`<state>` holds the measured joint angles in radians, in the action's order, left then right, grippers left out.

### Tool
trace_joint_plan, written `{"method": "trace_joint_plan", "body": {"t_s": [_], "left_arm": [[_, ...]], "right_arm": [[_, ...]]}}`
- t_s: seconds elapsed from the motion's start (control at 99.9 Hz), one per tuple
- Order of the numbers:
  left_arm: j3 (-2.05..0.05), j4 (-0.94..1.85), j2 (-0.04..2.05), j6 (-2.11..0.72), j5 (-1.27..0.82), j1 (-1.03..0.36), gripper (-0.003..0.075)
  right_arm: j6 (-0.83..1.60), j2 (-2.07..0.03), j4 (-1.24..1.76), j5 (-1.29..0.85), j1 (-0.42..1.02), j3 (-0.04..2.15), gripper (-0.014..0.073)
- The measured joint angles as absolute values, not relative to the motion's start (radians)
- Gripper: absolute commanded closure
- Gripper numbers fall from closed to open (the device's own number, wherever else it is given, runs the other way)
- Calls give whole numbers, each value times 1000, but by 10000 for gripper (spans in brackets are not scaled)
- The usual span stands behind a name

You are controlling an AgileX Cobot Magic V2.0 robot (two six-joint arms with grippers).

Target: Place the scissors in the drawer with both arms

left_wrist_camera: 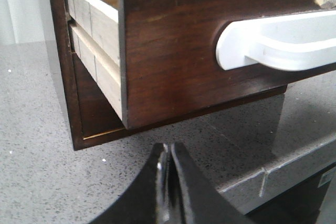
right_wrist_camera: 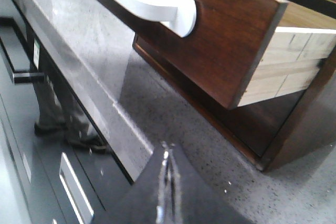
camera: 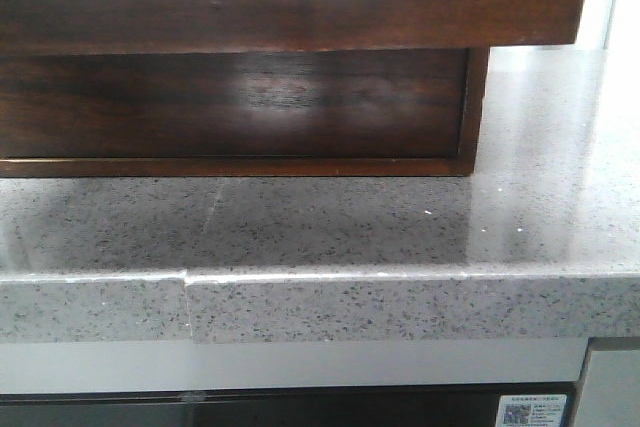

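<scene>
Drawer (left_wrist_camera: 173, 51) pulled out over the desk (camera: 400, 217); pale side boards visible in wrist views only. Left end effector (left_wrist_camera: 169, 179) and right end effector (right_wrist_camera: 167, 182) both fingers together, empty.

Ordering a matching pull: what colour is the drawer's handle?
White, on the dark-brown drawer; the handle shows best in the left wrist view.

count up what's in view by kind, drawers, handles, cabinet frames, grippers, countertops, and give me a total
drawer: 1
white handle: 1
cabinet frame: 1
grippers: 2, the left gripper and the right gripper
speckled grey countertop: 1
Scissors: 0 visible
Total: 6
</scene>
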<state>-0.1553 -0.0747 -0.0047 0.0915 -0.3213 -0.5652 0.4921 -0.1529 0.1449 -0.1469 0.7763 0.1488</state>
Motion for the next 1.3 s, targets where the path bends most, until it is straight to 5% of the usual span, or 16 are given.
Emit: {"method": "trace_joint_plan", "body": {"t_s": [1.071, 1.301], "left_arm": [[-155, -29, -5, 94, -321, -565, 742], [-103, -29, -5, 94, -318, -472, 742]], "right_arm": [[492, -153, 161, -106, 776, 147, 635], [492, -153, 161, -106, 776, 147, 635]]}}
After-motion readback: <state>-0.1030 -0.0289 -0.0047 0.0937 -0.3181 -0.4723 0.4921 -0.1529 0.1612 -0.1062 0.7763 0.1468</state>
